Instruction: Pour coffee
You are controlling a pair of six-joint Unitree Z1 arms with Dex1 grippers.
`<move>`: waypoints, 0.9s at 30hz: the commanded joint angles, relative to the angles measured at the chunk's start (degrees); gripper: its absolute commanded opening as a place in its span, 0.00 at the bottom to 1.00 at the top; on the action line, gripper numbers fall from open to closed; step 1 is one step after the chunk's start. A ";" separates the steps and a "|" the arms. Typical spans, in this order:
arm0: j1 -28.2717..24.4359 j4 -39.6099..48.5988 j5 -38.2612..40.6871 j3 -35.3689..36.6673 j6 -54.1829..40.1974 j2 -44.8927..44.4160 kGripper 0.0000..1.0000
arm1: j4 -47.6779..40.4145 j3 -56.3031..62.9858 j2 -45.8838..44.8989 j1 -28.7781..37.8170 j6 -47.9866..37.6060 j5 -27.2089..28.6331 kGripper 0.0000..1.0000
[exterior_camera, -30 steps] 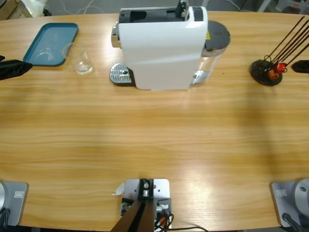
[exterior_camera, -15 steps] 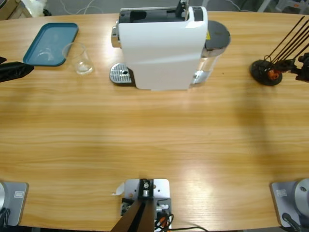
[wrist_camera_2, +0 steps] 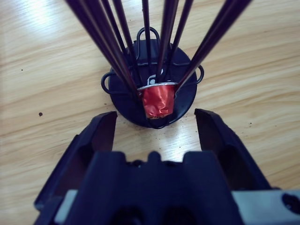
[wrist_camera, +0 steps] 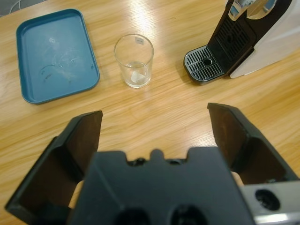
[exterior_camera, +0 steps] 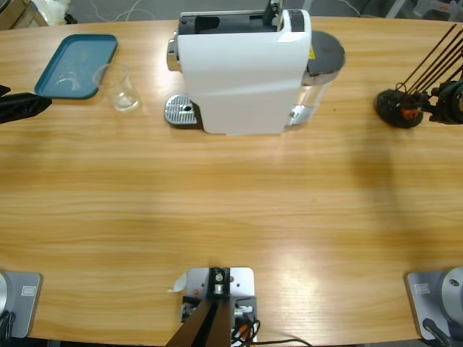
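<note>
No coffee shows; the clear glass tumbler point(exterior_camera: 123, 88) point(wrist_camera: 134, 61) looks empty and stands on the table between the teal tray and the machine's drip grate point(exterior_camera: 181, 110) point(wrist_camera: 206, 65). The white coffee machine point(exterior_camera: 242, 69) point(wrist_camera: 262, 33) sits at the back middle. My left gripper point(exterior_camera: 42, 103) point(wrist_camera: 154, 119) is open at the left edge, short of the glass, holding nothing. My right gripper point(exterior_camera: 443, 101) point(wrist_camera_2: 156, 119) is open just beside a black wire capsule stand point(exterior_camera: 396, 108) point(wrist_camera_2: 126, 84). A red capsule point(exterior_camera: 411, 110) point(wrist_camera_2: 158, 101) sits low in the stand, just ahead of the jaws.
A teal tray point(exterior_camera: 76, 65) point(wrist_camera: 51, 51) lies at the back left corner, next to the glass. The stand's long black rods point(exterior_camera: 434, 54) point(wrist_camera_2: 117, 42) slant up over the right gripper. Bare wooden table point(exterior_camera: 231, 217) spreads across the front.
The right gripper has come in from the right edge up to the capsule stand. The left gripper has barely shifted.
</note>
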State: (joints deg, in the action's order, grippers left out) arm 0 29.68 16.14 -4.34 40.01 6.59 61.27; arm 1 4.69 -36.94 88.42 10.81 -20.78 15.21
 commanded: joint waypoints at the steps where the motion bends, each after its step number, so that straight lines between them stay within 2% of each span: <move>1: 0.46 0.47 -0.41 -2.11 -0.44 1.56 0.97 | -1.52 0.47 2.20 -0.79 0.16 1.28 0.64; 4: 0.46 0.47 -0.41 -2.09 -0.44 1.58 0.97 | -1.70 0.48 2.37 -0.79 0.39 1.58 0.62; 6: 0.46 0.47 -0.41 -2.11 -0.44 1.58 0.97 | -1.86 0.47 2.81 -0.79 0.72 1.49 0.51; 9: 0.46 0.47 -0.41 -2.05 -0.44 1.61 0.97 | -1.87 0.33 3.76 -0.79 0.74 1.22 0.49; 10: 0.46 0.47 -0.41 -2.09 -0.44 1.63 0.97 | -1.91 0.29 3.92 -0.83 0.74 1.15 0.39; 11: 0.46 0.47 -0.41 -2.11 -0.44 1.66 0.97 | -1.96 0.29 4.02 -0.81 0.76 1.14 0.37; 14: 0.46 0.47 -0.41 -2.07 -0.44 1.66 0.97 | -1.96 0.29 4.31 -0.81 0.92 1.14 0.15; 15: 0.46 0.47 -0.41 -2.07 -0.44 1.66 0.97 | -1.96 0.29 4.46 -0.83 0.92 1.14 0.12; 16: 0.46 0.47 -0.41 -2.05 -0.44 1.66 0.97 | -1.96 0.20 4.60 -0.81 1.00 1.19 0.03; 17: 0.46 0.47 -0.41 -2.05 -0.44 1.66 0.97 | -1.96 0.20 4.78 -0.79 1.04 1.22 0.00; 27: 0.46 0.47 -0.23 -2.04 -0.44 1.93 0.97 | -1.96 0.20 4.99 -0.86 1.09 1.05 0.00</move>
State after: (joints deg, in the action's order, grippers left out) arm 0 29.68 16.14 -4.34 40.00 6.59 61.50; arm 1 3.37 -36.94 90.98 10.76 -20.30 16.12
